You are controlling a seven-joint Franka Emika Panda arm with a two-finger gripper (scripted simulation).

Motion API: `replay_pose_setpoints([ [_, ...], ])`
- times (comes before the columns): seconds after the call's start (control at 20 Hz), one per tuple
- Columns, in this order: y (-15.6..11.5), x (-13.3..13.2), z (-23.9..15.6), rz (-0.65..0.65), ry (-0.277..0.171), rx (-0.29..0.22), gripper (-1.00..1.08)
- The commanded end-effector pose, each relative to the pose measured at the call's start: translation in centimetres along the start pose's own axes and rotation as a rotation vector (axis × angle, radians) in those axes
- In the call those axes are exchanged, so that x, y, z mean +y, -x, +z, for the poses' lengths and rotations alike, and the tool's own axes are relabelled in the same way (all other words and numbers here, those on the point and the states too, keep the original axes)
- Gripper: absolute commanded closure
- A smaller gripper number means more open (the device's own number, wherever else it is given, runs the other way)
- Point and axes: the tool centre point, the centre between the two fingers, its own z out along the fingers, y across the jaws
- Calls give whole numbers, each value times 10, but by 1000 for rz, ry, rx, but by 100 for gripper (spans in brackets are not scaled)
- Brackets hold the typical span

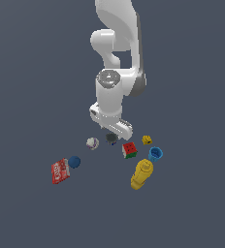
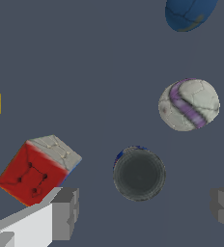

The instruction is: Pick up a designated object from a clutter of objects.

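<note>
Wrist view: I see the claw point(image 2: 145, 210) spread wide, its grey fingers point(image 2: 65, 212) on either side of the small dark grey-black roundish lump point(image 2: 139, 174), not touching it. The whitish mottled ball with a purple stripe point(image 2: 189, 104) lies near the lump, and the red-faced colour cube point(image 2: 36, 170) sits just beside one finger. In the exterior view, the lump point(image 1: 111, 138) rests on the grey bench point(image 1: 27, 97) between the ball point(image 1: 92, 143) and cube point(image 1: 129, 149), well away from any bench edge.

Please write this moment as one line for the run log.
phase: pre-grasp | gripper: open, fingers either side of dark lump | lump: not gripped | nearest: whitish ball, colour cube
</note>
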Motion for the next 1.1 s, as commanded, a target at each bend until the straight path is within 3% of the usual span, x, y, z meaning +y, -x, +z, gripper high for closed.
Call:
replay_pose_setpoints([
  [0.0,5,4,16,59,-1,7,-92],
  [0.5,19,14,50,194,-2,23,-92],
  [1.05,21,16,60,208,-1,24,-92],
])
